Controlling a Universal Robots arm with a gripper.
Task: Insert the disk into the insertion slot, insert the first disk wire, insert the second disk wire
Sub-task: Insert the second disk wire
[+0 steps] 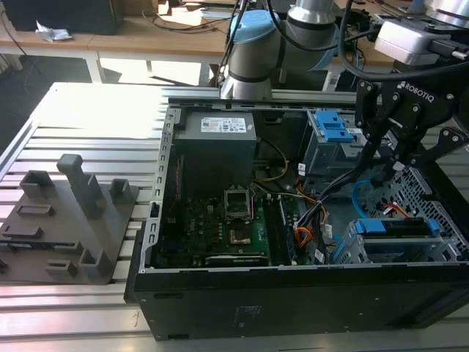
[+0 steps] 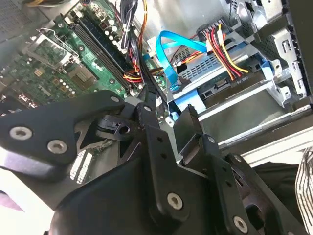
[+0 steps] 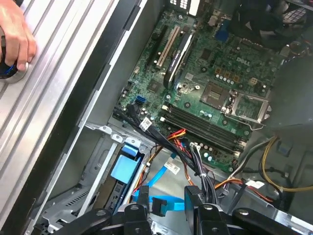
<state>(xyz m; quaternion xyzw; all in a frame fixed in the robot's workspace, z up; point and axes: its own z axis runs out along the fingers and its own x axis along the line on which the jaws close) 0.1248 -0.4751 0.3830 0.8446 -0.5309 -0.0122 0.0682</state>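
Exterior view: my black gripper hovers behind the silver, blue-framed disk, seated in the grey perforated insertion slot. Second wrist view: fingers apart, holding nothing; orange-red-black first disk wire and flat light-blue second disk wire run to the disk's edge.

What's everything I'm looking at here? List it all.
computer case: one, black, on the table
table: one, silver, under everything
fixture: one, grey, on the table
motherboard: one, green, inside the case
insertion slot: one, grey, inside the case, exterior view's right
disk: one, blue-framed, in the insertion slot
first disk wire: one, orange-red-black, running to the disk
second disk wire: one, light blue, looped beside the disk
hand: one, resting on the table
gripper: one, black, part open, above the second disk wire
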